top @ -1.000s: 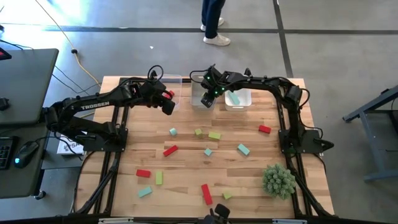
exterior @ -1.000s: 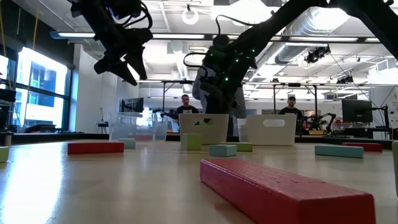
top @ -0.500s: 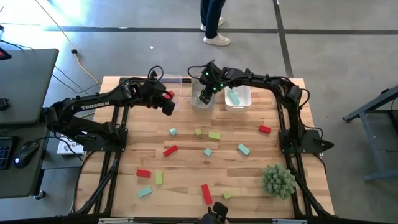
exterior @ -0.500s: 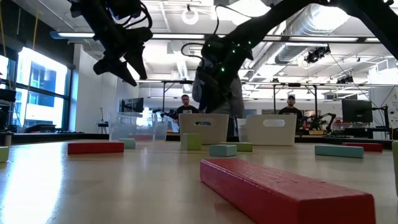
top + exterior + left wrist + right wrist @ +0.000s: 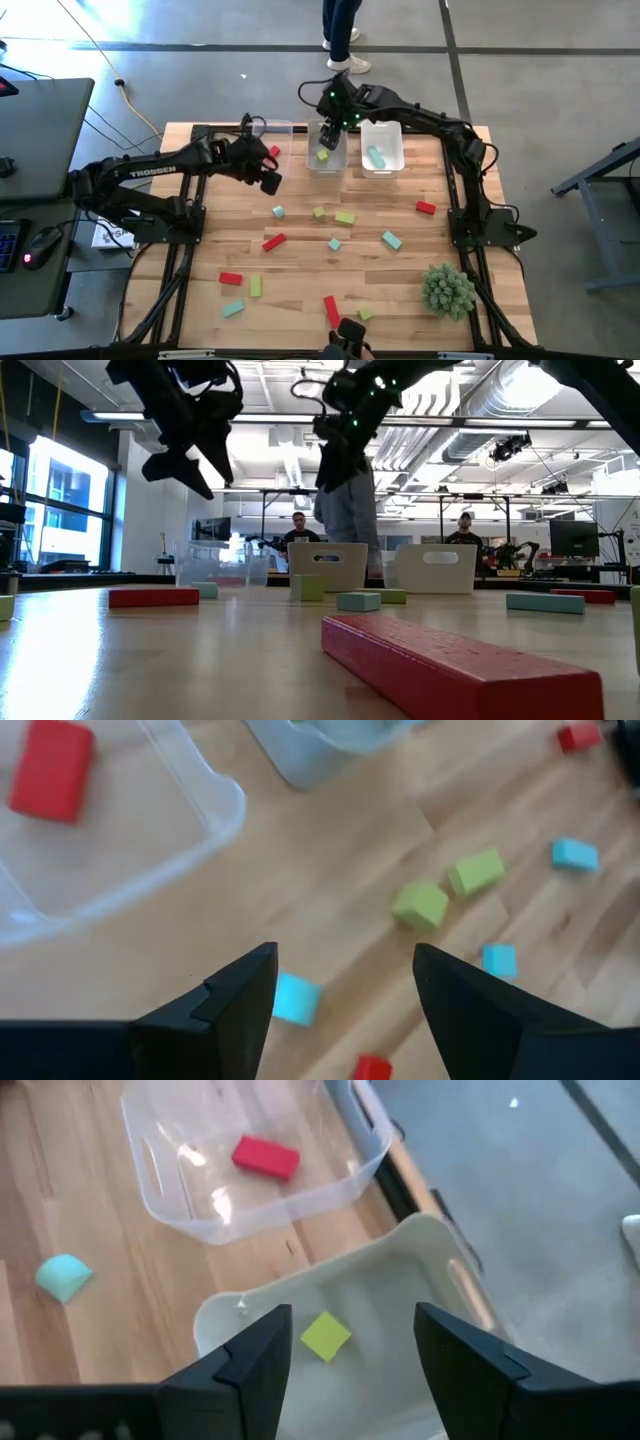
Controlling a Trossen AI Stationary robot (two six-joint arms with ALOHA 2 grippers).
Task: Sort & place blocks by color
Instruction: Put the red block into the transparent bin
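From above, three bins are seen at the table's far edge: a red block in the left bin, a yellow-green block in the middle bin, a teal block in the right bin. About a dozen blocks are left scattered.

At table level, a red bar is seen nearest.

In the wrist views, the left gripper is shown spread and empty over the loose blocks, and the right gripper spread and empty above the middle bin.

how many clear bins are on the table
1, the left of three bins in a row along one edge of the table: the left bin holds a red block, the middle bin a yellow-green block, the right bin a teal block. None seems hidden.
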